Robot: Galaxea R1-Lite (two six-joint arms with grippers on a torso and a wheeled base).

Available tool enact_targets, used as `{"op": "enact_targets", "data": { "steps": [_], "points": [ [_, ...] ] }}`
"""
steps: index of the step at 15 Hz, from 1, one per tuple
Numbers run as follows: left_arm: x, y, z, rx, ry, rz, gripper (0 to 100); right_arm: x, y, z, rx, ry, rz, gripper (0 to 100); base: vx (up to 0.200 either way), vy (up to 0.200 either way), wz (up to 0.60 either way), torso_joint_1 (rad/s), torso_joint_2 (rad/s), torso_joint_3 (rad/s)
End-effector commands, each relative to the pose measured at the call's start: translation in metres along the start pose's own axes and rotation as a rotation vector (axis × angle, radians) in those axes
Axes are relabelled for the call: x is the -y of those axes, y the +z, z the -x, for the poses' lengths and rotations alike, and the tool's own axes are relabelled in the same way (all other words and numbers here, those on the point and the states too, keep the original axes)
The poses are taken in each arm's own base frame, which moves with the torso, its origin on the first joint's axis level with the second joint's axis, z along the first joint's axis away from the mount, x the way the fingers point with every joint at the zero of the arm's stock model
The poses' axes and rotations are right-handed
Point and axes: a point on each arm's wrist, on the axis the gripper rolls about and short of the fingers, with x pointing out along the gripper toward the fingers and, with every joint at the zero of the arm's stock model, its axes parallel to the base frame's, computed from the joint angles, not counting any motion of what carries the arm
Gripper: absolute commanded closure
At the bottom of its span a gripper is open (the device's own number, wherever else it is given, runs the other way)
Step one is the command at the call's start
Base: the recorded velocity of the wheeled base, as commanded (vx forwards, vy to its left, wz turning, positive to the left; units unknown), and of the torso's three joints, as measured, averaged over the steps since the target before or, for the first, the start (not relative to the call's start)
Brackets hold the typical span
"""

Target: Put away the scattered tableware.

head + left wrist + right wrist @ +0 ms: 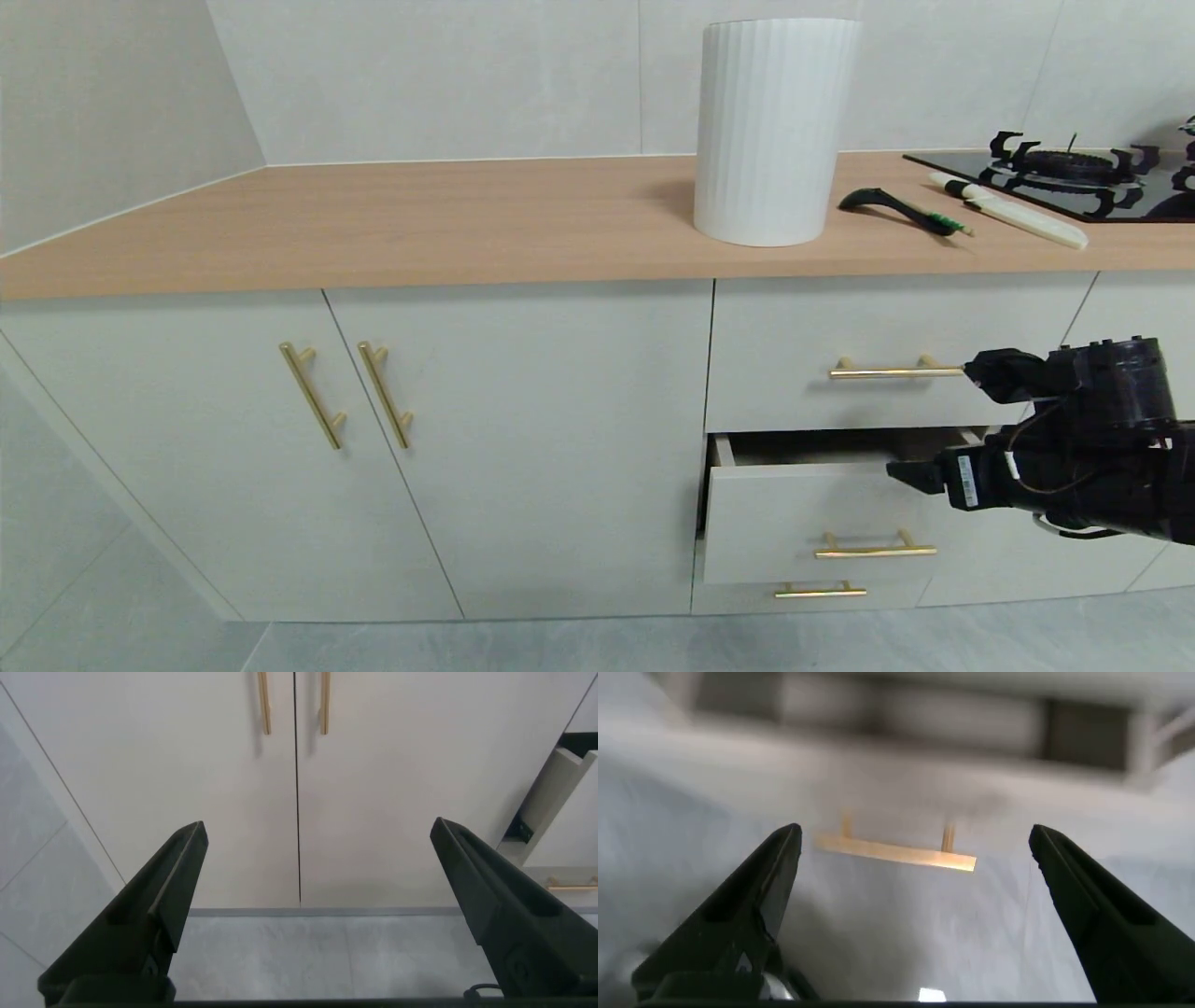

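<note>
On the wooden counter [420, 224] stands a tall white ribbed holder [773, 131]. To its right lie a black utensil with a green tip [901, 210] and a long white knife [1013, 213]. Below them, the middle drawer [794, 513] is pulled out a little, its interior dark. My right gripper [936, 425] is open in front of the drawers, level with the gap above that drawer's front. In the right wrist view the gripper [915, 838] faces a gold drawer handle [896, 851] some way off. My left gripper [318, 835] is open and empty, low down, facing the cabinet doors [374, 793].
A black gas hob [1074, 177] sits at the counter's far right, beside the knife. The top drawer [887, 345] is closed, with a gold handle [892, 371] near my right gripper. Two cabinet doors with gold handles [313, 392] are closed on the left. Grey tiled floor [560, 644] lies below.
</note>
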Motion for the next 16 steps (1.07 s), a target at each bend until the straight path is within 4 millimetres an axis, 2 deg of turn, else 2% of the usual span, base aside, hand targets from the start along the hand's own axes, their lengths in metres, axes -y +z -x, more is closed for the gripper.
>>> {"op": "enact_targets", "data": {
  "steps": [1,9,16],
  "points": [
    [0.000,0.000,0.000,-0.001,0.001,0.000,0,-0.001,0.011,0.007,0.057,0.003,-0.010,0,0.000,0.000,0.00,0.000,0.00,0.000],
    [0.000,0.000,0.000,-0.001,0.001,0.000,0,-0.003,-0.009,-0.062,0.058,-0.050,-0.035,0,0.000,0.000,0.00,0.000,0.00,0.000],
    [0.000,0.000,0.000,-0.001,0.001,0.000,0,-0.003,-0.022,-0.094,0.088,-0.081,-0.036,0,0.000,0.000,0.00,0.000,0.00,0.000]
  ]
}}
